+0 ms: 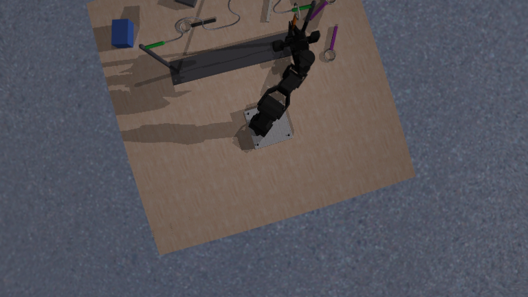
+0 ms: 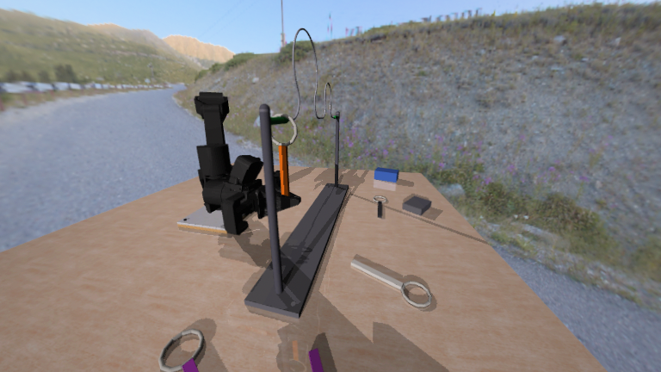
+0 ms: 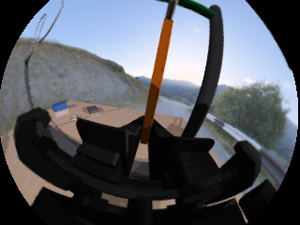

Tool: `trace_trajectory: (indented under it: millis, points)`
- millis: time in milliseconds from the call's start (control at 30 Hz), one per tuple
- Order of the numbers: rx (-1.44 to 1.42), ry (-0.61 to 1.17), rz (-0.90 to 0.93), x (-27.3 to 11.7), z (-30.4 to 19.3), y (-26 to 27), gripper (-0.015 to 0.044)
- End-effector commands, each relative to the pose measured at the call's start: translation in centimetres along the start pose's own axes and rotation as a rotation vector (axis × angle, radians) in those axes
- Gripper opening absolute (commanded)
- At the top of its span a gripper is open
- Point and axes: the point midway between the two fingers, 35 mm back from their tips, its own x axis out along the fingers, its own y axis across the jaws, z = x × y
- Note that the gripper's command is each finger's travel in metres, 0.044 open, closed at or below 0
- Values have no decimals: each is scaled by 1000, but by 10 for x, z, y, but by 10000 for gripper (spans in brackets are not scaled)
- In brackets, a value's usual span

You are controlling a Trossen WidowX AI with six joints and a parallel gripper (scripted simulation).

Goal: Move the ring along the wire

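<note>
One ring (image 1: 298, 15) (image 2: 295, 131) (image 3: 172, 9) hangs around the green part (image 1: 306, 7) (image 2: 278, 119) (image 3: 197, 7) beside the right post (image 1: 309, 15) (image 2: 269, 192) (image 3: 217, 47). Above the tabletop (image 1: 280, 184) (image 2: 145, 270) (image 3: 122, 114), your end effector (image 1: 292, 26) (image 2: 291, 198) (image 3: 146, 119) is clamped on the lower end of its orange handle (image 1: 294, 20) (image 2: 283, 168) (image 3: 159, 66).

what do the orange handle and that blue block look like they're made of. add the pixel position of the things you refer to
The orange handle (image 1: 294, 21) (image 2: 283, 168) (image 3: 159, 63): probably painted plastic or wood, flat even colour, crisp edges, no grain visible. The blue block (image 1: 122, 33) (image 2: 386, 174) (image 3: 60, 107): possibly matte plastic or painted wood; plain faces, no bright highlights.
</note>
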Motion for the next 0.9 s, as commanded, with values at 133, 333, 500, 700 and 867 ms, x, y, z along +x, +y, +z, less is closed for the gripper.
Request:
trace_trajectory:
  millis: [133, 333, 500, 700, 867]
  points:
    - [0, 0, 0, 0, 0, 0, -150]
    - [0, 0, 0, 0, 0, 0, -150]
    - [2, 0, 1, 0, 4, 0, -150]
    - [8, -1, 2, 0, 17, 1, -150]
    - [8, -1, 2, 0, 17, 1, -150]
